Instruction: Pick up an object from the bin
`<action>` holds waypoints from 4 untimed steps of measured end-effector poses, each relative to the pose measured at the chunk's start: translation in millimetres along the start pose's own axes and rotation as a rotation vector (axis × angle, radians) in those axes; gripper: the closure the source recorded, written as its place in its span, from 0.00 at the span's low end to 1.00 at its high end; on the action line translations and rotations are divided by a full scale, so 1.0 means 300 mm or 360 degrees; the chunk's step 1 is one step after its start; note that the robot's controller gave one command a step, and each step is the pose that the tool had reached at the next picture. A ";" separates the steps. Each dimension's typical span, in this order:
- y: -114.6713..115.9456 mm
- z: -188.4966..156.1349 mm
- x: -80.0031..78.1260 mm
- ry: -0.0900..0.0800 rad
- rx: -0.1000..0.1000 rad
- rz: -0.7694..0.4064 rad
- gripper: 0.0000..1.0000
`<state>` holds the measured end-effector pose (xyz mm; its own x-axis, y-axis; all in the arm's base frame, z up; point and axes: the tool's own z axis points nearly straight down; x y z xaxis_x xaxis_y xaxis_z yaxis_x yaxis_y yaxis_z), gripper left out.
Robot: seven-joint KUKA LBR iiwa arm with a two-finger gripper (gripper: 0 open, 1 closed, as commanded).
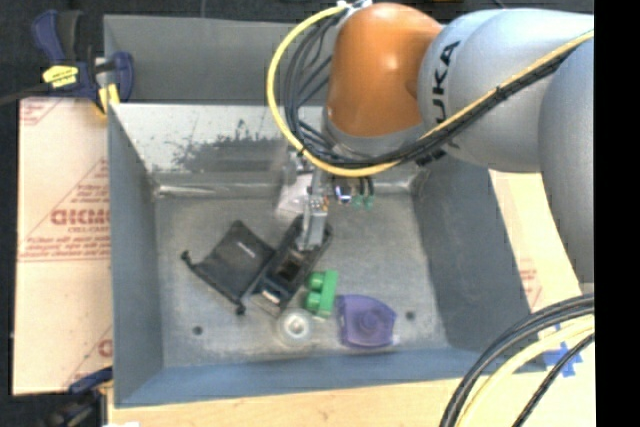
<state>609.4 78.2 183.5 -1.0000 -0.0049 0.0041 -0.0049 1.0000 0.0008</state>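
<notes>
One flat black plastic piece with angular edges (232,260) lies on the floor of the grey metal bin (135,215), left of centre. The gripper (290,265) stands at its right edge, touching or just beside it; whether the claw is spread or pinched cannot be told. To the right lie one green plastic block (321,293), one whitish round ring (294,325) and one purple rounded piece (365,321).

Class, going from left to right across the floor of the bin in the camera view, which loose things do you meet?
Black flat plastic piece → small whitish round cap → green block → purple rounded piece.
</notes>
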 end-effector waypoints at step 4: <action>-0.063 0.186 0.011 -0.0014 0.0005 -0.0750 0.00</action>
<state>605.8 59.3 127.6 -0.8888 -0.4582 -0.0045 -0.4582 0.8888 -0.0026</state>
